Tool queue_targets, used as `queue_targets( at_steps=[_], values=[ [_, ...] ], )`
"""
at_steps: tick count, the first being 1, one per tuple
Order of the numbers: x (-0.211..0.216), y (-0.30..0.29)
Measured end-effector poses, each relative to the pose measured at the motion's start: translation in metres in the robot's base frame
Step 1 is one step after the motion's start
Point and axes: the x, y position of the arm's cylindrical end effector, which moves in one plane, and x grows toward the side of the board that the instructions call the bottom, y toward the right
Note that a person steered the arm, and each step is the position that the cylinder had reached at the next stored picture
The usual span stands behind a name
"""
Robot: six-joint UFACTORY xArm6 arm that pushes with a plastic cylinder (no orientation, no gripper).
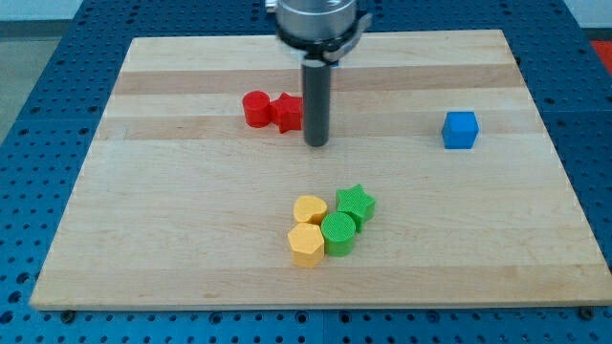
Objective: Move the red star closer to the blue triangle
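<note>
My tip [316, 142] rests on the wooden board [172, 239], in its upper middle part. I carry no jaws: the arm ends in a plain dark rod, so there is nothing to stand apart, close or clamp.

The red star [286, 112] lies just to the view's left of the rod, touching it or very nearly so; I cannot tell which. Its left side touches a red cylinder [256, 108], and the two form a short row running left to right.

A blue block [460, 130] sits well apart toward the view's right, at about the same height on the board as my tip. From this angle it reads as a cube; I cannot confirm a triangular shape.

Toward the view's bottom, below my tip and well apart from it, four blocks are bunched together and touching:
- yellow heart [310, 209], upper left of the bunch
- yellow hexagon [306, 245], lower left
- green star [356, 204], upper right
- green cylinder [338, 233], lower right

The board lies on a blue perforated surface [38, 105].
</note>
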Motion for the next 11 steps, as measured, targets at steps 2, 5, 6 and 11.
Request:
queue_targets(
  at_steps=[2, 5, 6, 11],
  values=[
    [-0.003, -0.038],
    [-0.042, -0.038],
    [-0.058, -0.037],
    [-0.105, -0.003]
  ],
)
